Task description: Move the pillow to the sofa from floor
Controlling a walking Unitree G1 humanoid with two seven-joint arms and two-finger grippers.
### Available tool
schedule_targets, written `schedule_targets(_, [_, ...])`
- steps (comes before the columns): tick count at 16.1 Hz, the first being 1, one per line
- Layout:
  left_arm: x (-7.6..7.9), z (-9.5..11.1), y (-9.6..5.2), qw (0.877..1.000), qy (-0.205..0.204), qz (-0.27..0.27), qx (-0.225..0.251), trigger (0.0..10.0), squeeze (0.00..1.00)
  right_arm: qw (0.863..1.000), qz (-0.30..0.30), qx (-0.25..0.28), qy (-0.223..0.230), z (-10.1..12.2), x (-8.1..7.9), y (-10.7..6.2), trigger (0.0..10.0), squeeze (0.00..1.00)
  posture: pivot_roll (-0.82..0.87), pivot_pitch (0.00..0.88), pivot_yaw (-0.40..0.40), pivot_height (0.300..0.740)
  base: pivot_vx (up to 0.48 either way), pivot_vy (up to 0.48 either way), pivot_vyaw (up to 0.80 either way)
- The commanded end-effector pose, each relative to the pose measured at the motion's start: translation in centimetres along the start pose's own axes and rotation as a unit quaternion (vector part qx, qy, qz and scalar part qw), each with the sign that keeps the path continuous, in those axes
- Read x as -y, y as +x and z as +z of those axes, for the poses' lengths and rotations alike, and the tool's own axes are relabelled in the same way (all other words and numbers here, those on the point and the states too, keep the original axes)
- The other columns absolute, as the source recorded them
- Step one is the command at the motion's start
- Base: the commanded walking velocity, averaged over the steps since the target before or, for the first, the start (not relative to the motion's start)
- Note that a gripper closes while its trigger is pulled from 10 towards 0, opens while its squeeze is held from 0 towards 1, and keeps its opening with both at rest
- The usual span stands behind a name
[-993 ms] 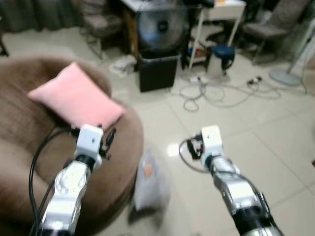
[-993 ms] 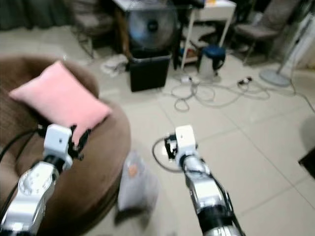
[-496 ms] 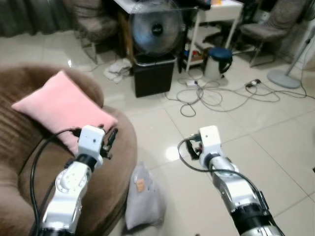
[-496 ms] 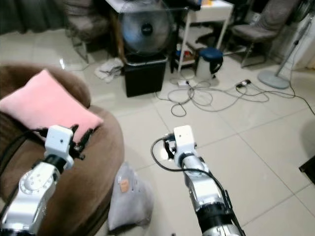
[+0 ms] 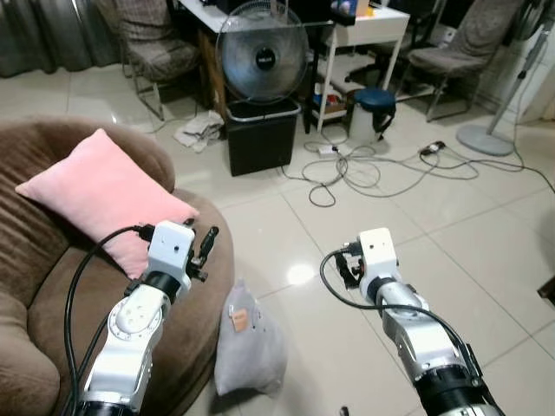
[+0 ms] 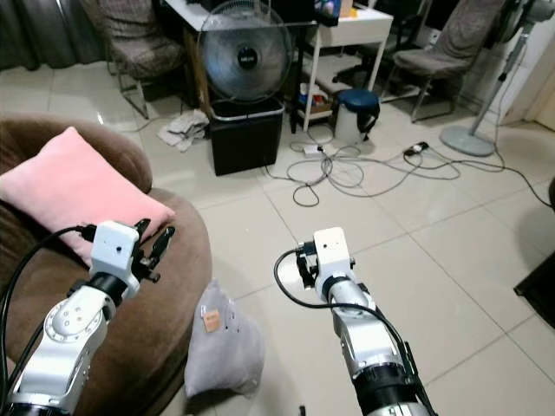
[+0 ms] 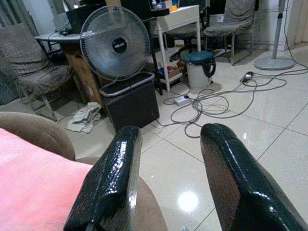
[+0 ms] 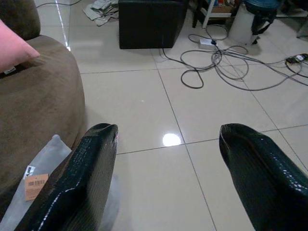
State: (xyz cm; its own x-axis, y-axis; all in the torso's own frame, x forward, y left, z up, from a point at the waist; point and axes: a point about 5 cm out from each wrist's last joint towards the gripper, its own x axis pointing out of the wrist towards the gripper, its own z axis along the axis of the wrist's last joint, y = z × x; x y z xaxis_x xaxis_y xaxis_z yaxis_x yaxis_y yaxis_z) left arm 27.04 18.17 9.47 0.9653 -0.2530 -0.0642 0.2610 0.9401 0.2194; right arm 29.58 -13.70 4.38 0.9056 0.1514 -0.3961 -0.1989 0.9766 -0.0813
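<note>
A grey pillow point(image 5: 249, 348) with an orange tag lies on the tiled floor, leaning against the front of the brown sofa point(image 5: 52, 269). On the sofa's seat rests a pink pillow point(image 5: 97, 198). My left gripper point(image 7: 171, 132) is open over the sofa's front edge, above and to the left of the grey pillow, with nothing between its fingers. Over the bare floor to the right of the grey pillow point(image 8: 41, 175), my right gripper point(image 8: 168, 130) hangs open and empty.
A fan point(image 5: 262, 54) stands on a black box point(image 5: 260, 137) straight ahead. Loose cables point(image 5: 373, 165) sprawl over the floor beyond my right arm. A white desk point(image 5: 368, 22), a blue-lidded kettle point(image 5: 371, 108), chairs and a floor-fan base point(image 5: 486, 139) stand farther back.
The whole picture has shifted and sharpened as the camera moved. The grey pillow stays on the floor and both grippers stay open.
</note>
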Motion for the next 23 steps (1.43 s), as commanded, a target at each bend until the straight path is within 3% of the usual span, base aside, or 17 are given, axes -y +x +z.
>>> schedule_targets(1, [-0.08, 0.04, 0.05, 1.0, 0.001, -0.005, 0.0, 10.0, 0.0, 1.0, -0.004, 0.005, -0.008, 0.5, 0.22, 0.09, 10.0, 0.0, 0.15, 0.0, -0.026, 0.74, 0.0, 0.0, 0.0])
schedule_targets(15, [0.02, 0.0, 0.3, 1.0, 0.006, -0.019, -0.006, 10.0, 0.0, 1.0, -0.006, 0.01, -0.006, 0.84, -0.09, 0.06, 10.0, 0.0, 0.15, 0.0, -0.016, 0.622, 0.0, 0.0, 0.0])
schedule_targets(23, [0.02, 0.01, 0.35, 0.999, 0.012, -0.029, -0.007, 10.0, 0.0, 1.0, -0.004, 0.01, -0.007, 0.74, -0.38, 0.13, 10.0, 0.0, 0.16, 0.0, -0.015, 0.618, 0.0, 0.0, 0.0])
